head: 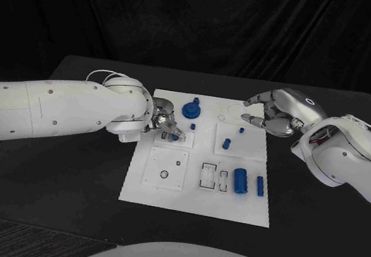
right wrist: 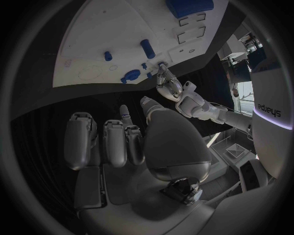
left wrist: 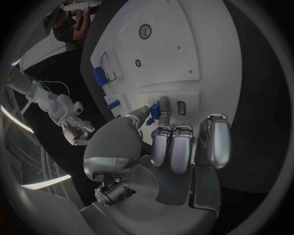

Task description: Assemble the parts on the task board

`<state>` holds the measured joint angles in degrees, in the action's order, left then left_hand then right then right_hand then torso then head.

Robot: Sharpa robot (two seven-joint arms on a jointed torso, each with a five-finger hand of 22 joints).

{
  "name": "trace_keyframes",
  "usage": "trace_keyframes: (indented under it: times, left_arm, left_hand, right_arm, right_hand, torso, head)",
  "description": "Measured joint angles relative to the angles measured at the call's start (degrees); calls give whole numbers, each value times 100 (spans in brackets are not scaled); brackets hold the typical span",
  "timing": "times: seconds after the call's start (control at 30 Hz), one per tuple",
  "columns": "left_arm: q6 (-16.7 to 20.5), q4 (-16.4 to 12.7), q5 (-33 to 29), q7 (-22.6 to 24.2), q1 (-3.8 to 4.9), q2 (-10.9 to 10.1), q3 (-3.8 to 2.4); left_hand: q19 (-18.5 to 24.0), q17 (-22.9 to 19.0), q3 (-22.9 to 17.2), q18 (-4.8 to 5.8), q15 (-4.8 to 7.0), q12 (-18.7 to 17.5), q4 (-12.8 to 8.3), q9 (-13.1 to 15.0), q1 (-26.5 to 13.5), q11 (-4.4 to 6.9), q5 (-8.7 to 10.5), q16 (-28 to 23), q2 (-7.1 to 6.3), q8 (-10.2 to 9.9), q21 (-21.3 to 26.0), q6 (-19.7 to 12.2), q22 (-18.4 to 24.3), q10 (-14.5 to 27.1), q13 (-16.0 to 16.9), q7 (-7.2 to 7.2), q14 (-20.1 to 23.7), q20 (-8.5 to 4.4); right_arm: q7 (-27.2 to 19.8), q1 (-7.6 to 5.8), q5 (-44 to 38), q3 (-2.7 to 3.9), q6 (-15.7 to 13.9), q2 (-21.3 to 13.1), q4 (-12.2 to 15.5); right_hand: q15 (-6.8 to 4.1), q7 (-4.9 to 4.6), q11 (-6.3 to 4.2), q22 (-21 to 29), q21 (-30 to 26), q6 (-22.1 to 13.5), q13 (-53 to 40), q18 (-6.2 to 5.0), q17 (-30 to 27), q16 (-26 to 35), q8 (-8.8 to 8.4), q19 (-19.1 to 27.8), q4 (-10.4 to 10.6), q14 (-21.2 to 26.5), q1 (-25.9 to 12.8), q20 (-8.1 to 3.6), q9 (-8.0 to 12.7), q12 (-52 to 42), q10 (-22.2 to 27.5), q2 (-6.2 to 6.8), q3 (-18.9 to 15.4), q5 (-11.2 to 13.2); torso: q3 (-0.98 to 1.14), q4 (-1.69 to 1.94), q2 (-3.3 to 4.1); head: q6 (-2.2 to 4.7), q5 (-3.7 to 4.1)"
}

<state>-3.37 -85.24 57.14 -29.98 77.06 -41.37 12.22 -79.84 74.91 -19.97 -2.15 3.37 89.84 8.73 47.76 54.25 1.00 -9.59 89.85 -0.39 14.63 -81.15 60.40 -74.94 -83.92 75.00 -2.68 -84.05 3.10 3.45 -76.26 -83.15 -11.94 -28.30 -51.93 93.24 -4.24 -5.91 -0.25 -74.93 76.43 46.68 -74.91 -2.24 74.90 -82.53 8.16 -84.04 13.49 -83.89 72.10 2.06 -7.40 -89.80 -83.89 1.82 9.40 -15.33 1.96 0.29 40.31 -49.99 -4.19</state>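
— Blue parts sit on the white task board (head: pixel 197 189) in the middle of the black table (head: pixel 57 168). Do we see the left hand (head: pixel 160 123)?

— Yes. Its fingers pinch a small blue part (head: pixel 174 136) low over the board's left side.

— And the right hand (head: pixel 277 113)?

— We see it above the board's far right corner, fingers curled loosely apart, holding nothing. Two blue cylinders (head: pixel 247 182) lie near the board's right edge.
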Motion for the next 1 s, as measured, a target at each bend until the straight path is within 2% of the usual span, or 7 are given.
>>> trace_keyframes:
  times: [0.13, 0.27, 0.3, 0.43, 0.63, 0.7, 1.0]
  left_arm:
    - [-3, 7, -1, -2, 0, 1, 0]
    - [-5, 17, -1, -6, 0, 3, 0]
    - [-6, 19, -1, -7, 0, 3, 0]
    - [-9, 24, -1, -11, 0, 3, 0]
    - [-14, 25, -1, -16, -1, 0, 0]
    - [-16, 25, -1, -18, -1, -2, 0]
    - [-18, 29, -2, -22, -1, -7, 0]
  left_hand:
    - [0, 0, 86, 0, 0, 0, 54, 12, 0, 0, 22, 0, 0, 0, 0, 24, 0, 0, 0, -16, 0, 0]
    - [0, 0, 189, 0, 0, 0, 157, 43, -54, 0, 22, 0, 54, 0, 0, 57, 0, 0, 0, 17, 0, 0]
    - [0, 0, 210, -53, 0, 0, 178, 55, -60, 0, 22, 0, 60, 0, 0, 84, 0, 0, 0, 17, 0, 0]
    - [0, 0, 242, -62, 0, 0, 210, 123, -60, 0, -50, 0, 60, 0, 0, 124, 0, 0, 0, 43, 0, 0]
    - [-11, 0, 361, -59, 3, 0, 251, 316, 22, 30, -217, 0, 142, 140, 0, 177, 1, -18, 0, 96, 3, -11]
    - [-34, 0, 410, -56, 44, 0, 265, 419, 53, 54, -266, 0, 137, 224, 0, 205, 1, -10, 0, 124, 0, -33]
    - [-54, 0, 472, -53, 73, 0, 326, 696, 125, 93, -318, 0, 179, 382, 0, 226, 1, -12, 0, 146, 11, -54]
  right_arm:
    - [0, 7, 0, 0, 8, 1, -4]
    - [0, 10, 0, 0, 17, 2, -5]
    - [0, 10, 0, 0, 19, 2, -5]
    - [0, 13, 0, 0, 27, 2, -6]
    - [1, 15, 0, 0, 39, 2, -8]
    - [1, 15, 0, 0, 42, 1, -8]
    - [3, 17, 0, 0, 58, 1, -13]
  right_hand:
    - [0, 0, 0, 0, 0, 0, 0, 0, 0, 0, 0, 0, -7, 0, 0, 0, 4, 0, 0, 0, -7, -17]
    - [0, 0, 0, 1, 0, 0, 0, 0, 0, 0, 0, 0, -6, 0, 0, 0, 4, 0, 0, 0, -7, -16]
    - [0, 0, 0, 1, 0, 0, 0, 0, 0, 0, 0, 0, -7, 0, 0, 0, 4, 0, 0, 0, -6, -16]
    - [0, 0, 0, 1, 0, 0, 0, 0, 0, 0, 0, 0, -7, 0, 0, 0, 4, 0, 0, 0, -7, -16]
    - [0, -13, 0, 1, 0, 13, 0, 0, 0, 0, 0, 0, -6, 0, -2, 0, 4, 0, 0, -2, -6, -16]
    - [0, -21, 0, 2, 0, 21, 0, 0, 1, 0, 0, 0, -7, 0, -2, 0, 4, 0, 0, -2, -6, -16]
    - [0, -21, 0, 2, 0, 21, -4, 0, 4, 0, 0, 0, -6, 0, -2, 0, 3, 0, 0, -2, -6, -16]
  torso:
    - [1, 0, 1]
    - [0, -1, 1]
    - [0, -1, 1]
    - [0, 0, 1]
    - [0, 0, 1]
    - [0, 2, 1]
    - [0, 3, 3]
  head:
    - [0, -1]
    - [0, -9]
    - [0, -9]
    - [0, -12]
    - [0, -10]
    - [0, -10]
    - [0, -23]
